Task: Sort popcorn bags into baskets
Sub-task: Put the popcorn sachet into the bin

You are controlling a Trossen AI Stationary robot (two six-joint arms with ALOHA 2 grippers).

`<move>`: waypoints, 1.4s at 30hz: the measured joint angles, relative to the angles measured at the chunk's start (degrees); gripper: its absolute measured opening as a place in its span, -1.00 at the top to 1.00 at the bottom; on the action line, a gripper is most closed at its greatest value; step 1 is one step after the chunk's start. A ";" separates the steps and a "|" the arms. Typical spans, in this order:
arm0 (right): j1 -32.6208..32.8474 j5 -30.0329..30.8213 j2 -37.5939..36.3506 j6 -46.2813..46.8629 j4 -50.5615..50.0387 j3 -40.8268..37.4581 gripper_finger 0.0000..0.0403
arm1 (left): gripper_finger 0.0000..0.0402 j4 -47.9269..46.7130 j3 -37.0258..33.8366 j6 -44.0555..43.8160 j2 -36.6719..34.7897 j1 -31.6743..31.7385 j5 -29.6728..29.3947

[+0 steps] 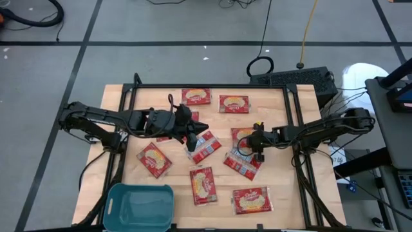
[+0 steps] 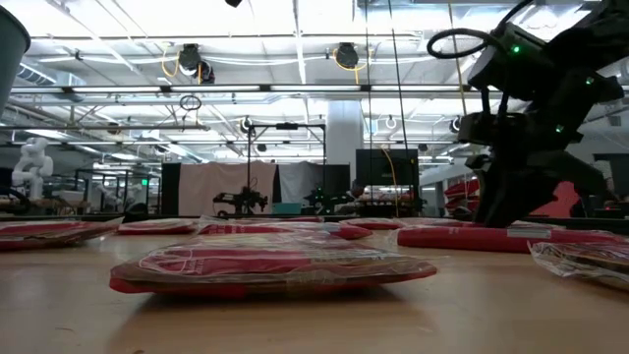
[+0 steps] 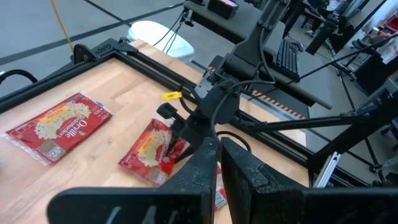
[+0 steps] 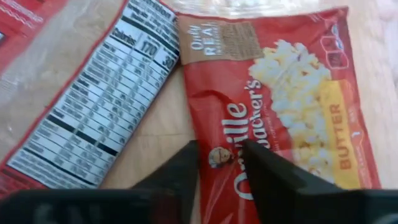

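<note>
Popcorn bags lie scattered flat on the wooden worktop [image 1: 129, 103]. Two sit side by side near the far edge [image 1: 196, 96] [image 1: 234, 104]. One lies tilted toward the left [image 1: 154, 159], one at centre front [image 1: 203, 185], one at right front [image 1: 252, 200]. A further bag [image 1: 205, 147] lies mid-worktop, just beside the left pincer. None is in the basket.

Teal basket [image 1: 140, 205] stands at the front left corner of the worktop, well apart from the bags at the far edge.

Right pincer [image 4: 221, 158] is low over a red butter-flavour bag [image 4: 298, 99], fingers slightly parted, tips down on the bag's printed face; whether they actually grip it I cannot tell. Just beside that bag lies another with its nutrition panel up [image 4: 102, 93], edges touching or overlapping. In the high view the right pincer [image 1: 257, 154] sits right of centre over this pair.

Left pincer [image 1: 192, 143] is at mid-worktop, fingers closed together, nothing visibly between them in its wrist view [image 3: 219, 180].

Low view: nearest bag [image 2: 270, 267] lies flat in the foreground.
</note>
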 joint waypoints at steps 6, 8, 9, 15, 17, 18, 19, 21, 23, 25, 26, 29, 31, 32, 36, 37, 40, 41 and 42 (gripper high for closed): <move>0.09 -0.23 -0.06 1.26 0.63 -0.02 0.95 | 0.87 0.00 0.00 0.02 0.00 0.04 0.02; 0.22 -1.75 -0.73 2.73 0.78 0.14 0.98 | 0.87 0.00 0.00 0.04 0.00 0.04 0.05; 0.26 -2.61 -0.95 3.33 0.94 0.37 0.99 | 0.87 -0.01 0.00 0.26 0.00 0.04 0.06; 0.22 -3.48 -3.17 9.93 3.07 1.86 1.00 | 0.87 -0.84 0.02 4.74 0.82 0.06 -0.69; 0.24 -3.48 -3.57 11.34 2.88 2.45 1.00 | 0.87 -1.32 0.10 7.68 1.86 0.09 -1.53; 0.24 -3.58 -3.83 12.01 2.90 2.86 1.00 | 0.87 -1.81 -0.02 9.28 2.48 0.09 -1.53; 0.24 -4.32 -4.13 12.43 3.07 3.20 1.00 | 0.86 -1.03 -0.02 10.66 3.68 0.09 -1.53; 0.24 -6.48 -4.63 12.61 3.23 3.94 1.00 | 0.81 0.03 0.11 12.25 5.48 0.09 -1.49; 0.24 -9.28 -4.66 13.20 3.33 4.60 1.00 | 0.69 0.47 0.04 12.78 7.99 0.09 -1.48; 0.24 -11.87 -4.88 14.45 3.15 4.78 1.00 | 0.53 1.32 0.04 12.90 10.43 0.10 -1.40; 0.24 -12.95 -4.94 15.22 3.04 4.88 1.00 | 0.43 1.38 0.02 12.90 11.64 0.09 -1.36; 0.24 -15.24 -5.36 17.20 3.25 5.08 1.00 | 0.11 2.63 0.02 12.52 15.17 0.09 -1.32; 0.24 -16.05 -5.56 18.04 3.88 5.09 1.00 | -0.09 2.83 0.02 12.54 17.50 0.09 -0.83; 0.24 -16.78 -5.78 18.36 3.75 5.09 1.00 | -0.19 2.82 0.02 12.77 18.44 0.09 -0.02; 0.24 -18.58 -6.43 19.34 4.80 5.09 1.00 | -0.44 3.00 0.01 14.42 21.89 0.11 3.49; 0.24 -19.11 -6.62 19.90 4.97 5.09 1.00 | -0.48 3.46 0.02 14.97 22.62 0.09 4.35; 0.24 -19.75 -6.66 21.03 6.58 5.09 1.00 | -0.54 4.60 0.01 16.90 24.76 0.10 7.30; 0.24 -19.71 -6.79 21.20 6.38 5.09 1.00 | -0.54 5.66 0.00 17.30 25.64 0.09 8.23; 0.24 -19.57 -6.85 21.16 6.31 5.09 1.00 | -0.53 6.34 0.00 17.46 26.17 0.09 8.88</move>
